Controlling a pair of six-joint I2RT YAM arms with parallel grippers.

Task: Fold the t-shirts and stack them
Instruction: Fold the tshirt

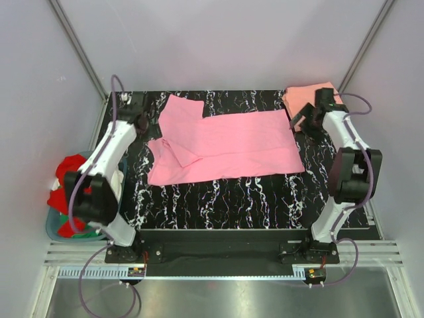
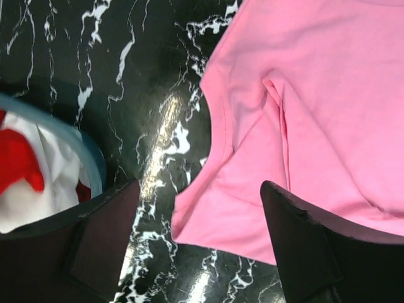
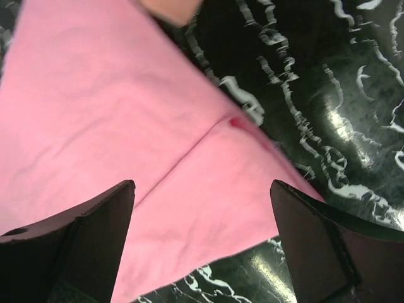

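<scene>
A bubblegum pink t-shirt (image 1: 225, 146) lies spread across the black marble table, its left sleeve part folded over. It fills the right of the left wrist view (image 2: 309, 107) and the left of the right wrist view (image 3: 113, 126). A folded salmon-orange shirt (image 1: 306, 97) lies at the back right corner; its edge shows in the right wrist view (image 3: 170, 7). My left gripper (image 1: 142, 122) is open and empty above the pink shirt's left edge (image 2: 199, 246). My right gripper (image 1: 299, 120) is open and empty above the shirt's back right corner (image 3: 202, 246).
A round blue-grey basket (image 1: 55, 229) stands off the table's left side with red (image 1: 66, 171), green and white shirts in it. Its rim (image 2: 76, 136) and red cloth (image 2: 19, 164) show in the left wrist view. Bare table (image 1: 232, 199) lies in front of the pink shirt.
</scene>
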